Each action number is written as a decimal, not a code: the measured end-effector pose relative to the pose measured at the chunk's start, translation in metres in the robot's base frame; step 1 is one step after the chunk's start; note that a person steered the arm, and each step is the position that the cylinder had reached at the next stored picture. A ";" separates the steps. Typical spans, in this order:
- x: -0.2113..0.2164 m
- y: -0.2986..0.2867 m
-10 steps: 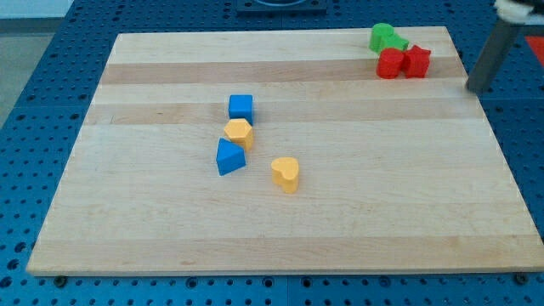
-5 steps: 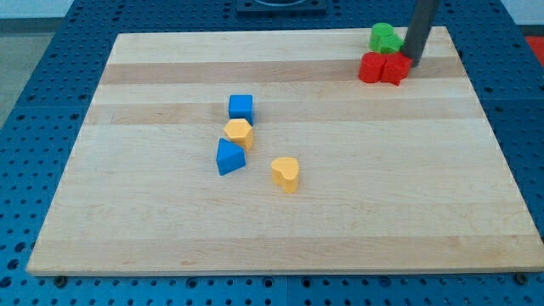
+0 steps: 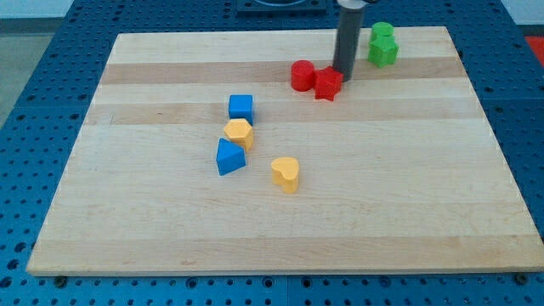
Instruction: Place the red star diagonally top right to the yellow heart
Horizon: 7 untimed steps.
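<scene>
The red star [image 3: 328, 83] lies on the wooden board [image 3: 382, 187] near the view's top, with a red round block [image 3: 303, 76] touching its left side. My tip [image 3: 344, 76] stands right against the star's right side. The yellow heart [image 3: 286, 173] sits near the board's middle, well below and to the left of the star.
A blue cube [image 3: 240, 107], a yellow hexagon [image 3: 239, 133] and a blue triangle-like block [image 3: 229, 157] form a column left of the heart. A green block [image 3: 383, 43] sits at the view's top right, right of my tip.
My tip has swept left from the board's right edge, pushing the red star and the red round block leftward, away from the green block.
</scene>
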<state>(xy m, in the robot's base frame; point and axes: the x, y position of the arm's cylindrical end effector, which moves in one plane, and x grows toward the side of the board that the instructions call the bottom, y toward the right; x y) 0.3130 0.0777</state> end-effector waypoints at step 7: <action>0.083 -0.071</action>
